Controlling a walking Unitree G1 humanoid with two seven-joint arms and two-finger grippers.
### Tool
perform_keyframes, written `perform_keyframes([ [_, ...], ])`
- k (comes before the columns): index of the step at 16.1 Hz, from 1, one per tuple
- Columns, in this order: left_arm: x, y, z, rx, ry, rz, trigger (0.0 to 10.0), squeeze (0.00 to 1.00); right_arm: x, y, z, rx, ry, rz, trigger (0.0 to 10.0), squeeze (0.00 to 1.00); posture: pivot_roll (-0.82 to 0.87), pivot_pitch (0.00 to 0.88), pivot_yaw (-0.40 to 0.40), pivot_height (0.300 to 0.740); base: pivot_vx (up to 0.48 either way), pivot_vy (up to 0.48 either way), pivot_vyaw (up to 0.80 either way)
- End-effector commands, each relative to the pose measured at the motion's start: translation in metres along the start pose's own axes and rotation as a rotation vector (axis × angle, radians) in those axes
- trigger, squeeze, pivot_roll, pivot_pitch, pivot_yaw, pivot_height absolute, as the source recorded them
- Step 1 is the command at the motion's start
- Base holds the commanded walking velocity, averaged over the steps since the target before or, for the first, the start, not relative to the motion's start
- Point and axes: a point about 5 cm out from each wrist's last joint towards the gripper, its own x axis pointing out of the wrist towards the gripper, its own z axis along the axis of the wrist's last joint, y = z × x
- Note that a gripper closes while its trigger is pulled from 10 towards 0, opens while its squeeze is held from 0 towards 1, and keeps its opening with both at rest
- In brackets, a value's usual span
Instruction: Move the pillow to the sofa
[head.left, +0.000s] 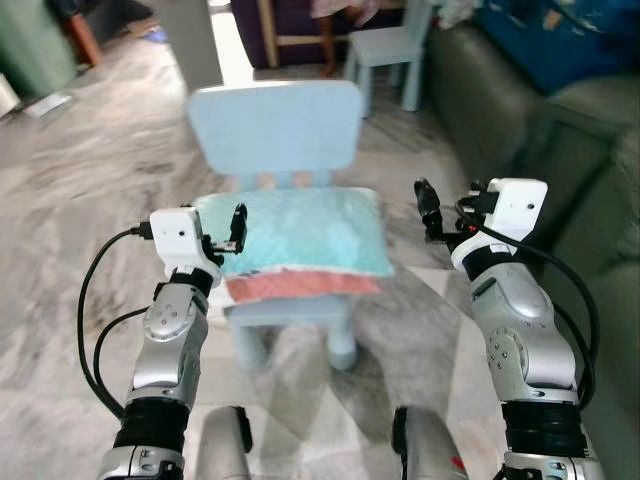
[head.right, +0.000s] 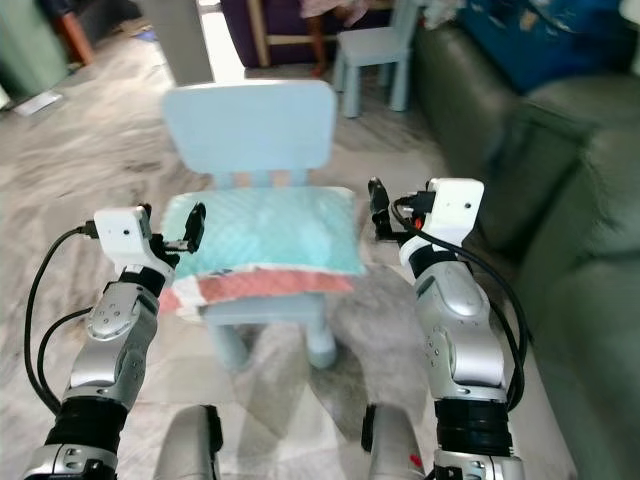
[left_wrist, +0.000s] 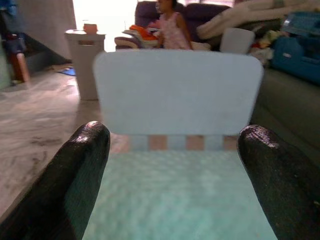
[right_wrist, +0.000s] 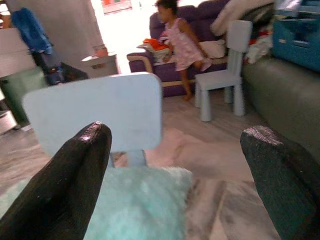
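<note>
A teal pillow (head.left: 300, 235) with a salmon underside lies flat on the seat of a small light-blue chair (head.left: 275, 125) straight ahead. My left gripper (head.left: 237, 228) hovers at the pillow's left edge, open, with the pillow (left_wrist: 175, 200) just beyond its fingertips in the left wrist view. To the right of the pillow's right edge, my right gripper (head.left: 428, 210) is open too, a little apart from the fabric, and holds nothing. The dark grey-green sofa (head.left: 570, 150) runs along the right side.
A second small blue chair (head.left: 392, 50) stands at the back beside the sofa. A blue bag (head.left: 560, 40) rests on the sofa. A person in a pink dress (right_wrist: 181, 40) stands by a purple couch (right_wrist: 150, 62) far behind. A white bin (left_wrist: 85, 55) stands back left. Marble floor surrounds the chair.
</note>
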Motion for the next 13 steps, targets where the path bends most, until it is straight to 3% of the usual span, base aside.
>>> perform_keyframes([
  [1,0.001,0.002,0.0,0.018,0.001,0.002,10.0,0.0,0.002,0.004,0.01,-0.004,-0.032,0.016,10.0,0.0,-0.19,0.0,0.047,0.661,0.0,0.0,0.0],
  [7,0.004,-0.006,0.0,0.012,-0.004,-0.024,10.0,0.0,0.002,0.003,0.019,-0.008,-0.056,0.002,10.0,0.0,-0.2,0.0,0.051,0.736,0.0,0.0,0.0],
  [13,0.003,-0.009,-0.003,0.003,-0.001,-0.026,10.0,0.0,0.004,0.004,0.025,-0.007,-0.07,0.004,10.0,0.0,-0.2,0.0,0.046,0.74,0.0,0.0,0.0],
])
